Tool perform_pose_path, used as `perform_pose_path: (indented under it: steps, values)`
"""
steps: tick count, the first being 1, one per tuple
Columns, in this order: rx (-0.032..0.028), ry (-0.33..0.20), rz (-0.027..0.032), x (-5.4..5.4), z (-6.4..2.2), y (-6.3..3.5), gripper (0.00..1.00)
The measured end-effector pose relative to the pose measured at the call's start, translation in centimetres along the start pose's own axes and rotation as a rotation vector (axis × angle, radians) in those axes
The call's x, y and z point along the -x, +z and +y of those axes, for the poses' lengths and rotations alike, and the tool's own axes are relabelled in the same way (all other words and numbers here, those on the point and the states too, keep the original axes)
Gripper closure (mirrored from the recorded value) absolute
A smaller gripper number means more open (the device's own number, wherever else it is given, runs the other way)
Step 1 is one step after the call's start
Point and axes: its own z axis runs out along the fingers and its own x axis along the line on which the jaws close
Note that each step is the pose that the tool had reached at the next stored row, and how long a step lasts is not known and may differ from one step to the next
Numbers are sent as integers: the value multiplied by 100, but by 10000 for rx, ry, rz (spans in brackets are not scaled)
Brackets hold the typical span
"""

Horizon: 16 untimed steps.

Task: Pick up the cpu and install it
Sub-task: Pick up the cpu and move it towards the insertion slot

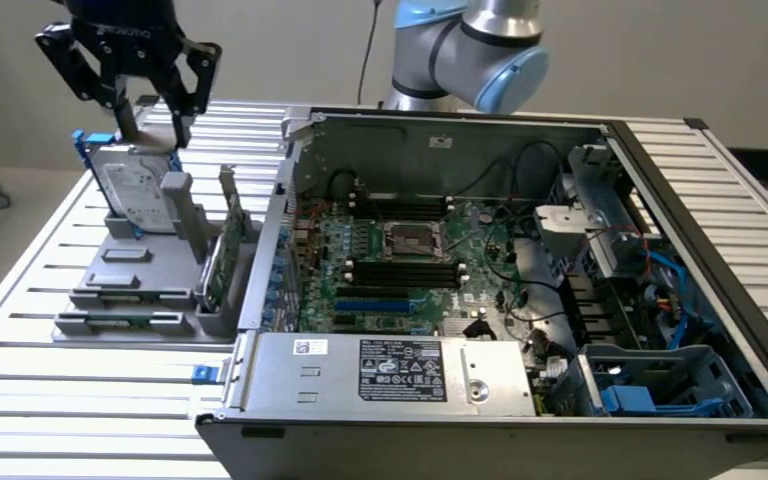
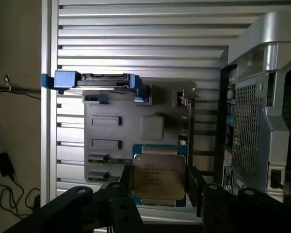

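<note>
The gripper (image 1: pixel 152 120) is clamped on the cpu (image 2: pixel 159 177), holding it in the air above the grey parts stand (image 1: pixel 124 268), just beside the open computer case (image 1: pixel 491 440) (on the exterior view's left). The pickup looks done. The socket (image 1: pixel 408 238) inside the case sits empty, so the install is not yet done.

A: Exterior view, placement?
B: Raised, off the arm, tilted down across slatted table (image 1: pixel 91 400) into open computer case (image 1: pixel 491 450); middling range, whole case in frame, toward the exterior view's right.
A: Wrist view?
B: Mounted behind gripper (image 2: pixel 160 187), aimed straight down; cpu (image 2: pixel 158 174) close under lens, grey holder tray (image 2: pixel 131 131) well below.
A: Overlap?
B: Holder tray, blue-framed hard drive (image 2: pixel 103 78), table slats, one side wall of case.
</note>
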Motion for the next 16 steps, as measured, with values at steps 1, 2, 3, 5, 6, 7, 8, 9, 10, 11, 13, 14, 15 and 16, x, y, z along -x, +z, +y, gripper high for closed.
perform_pose_path:
  steps: [1,2,3,5,6,7,8,9,10,11,13,14,15,16]
  values:
    - [1,0,10,48,-3,-14,46]
    - [1,0,18,92,-6,-28,46]
    - [0,0,27,135,-8,-41,46]
    - [1,1,42,223,-13,-65,46]
    - [1,2,48,267,-15,-77,46]
    - [2,1,53,311,-18,-88,46]
    - [2,0,59,358,-20,-99,46]
    - [3,1,64,403,-22,-110,46]
    - [3,2,69,445,-25,-120,46]
    - [2,2,73,490,-27,-130,46]
    - [4,1,78,582,-31,-149,46]
    - [5,2,80,626,-33,-157,46]
    - [6,2,82,671,-35,-166,46]
    - [6,1,85,715,-37,-174,46]
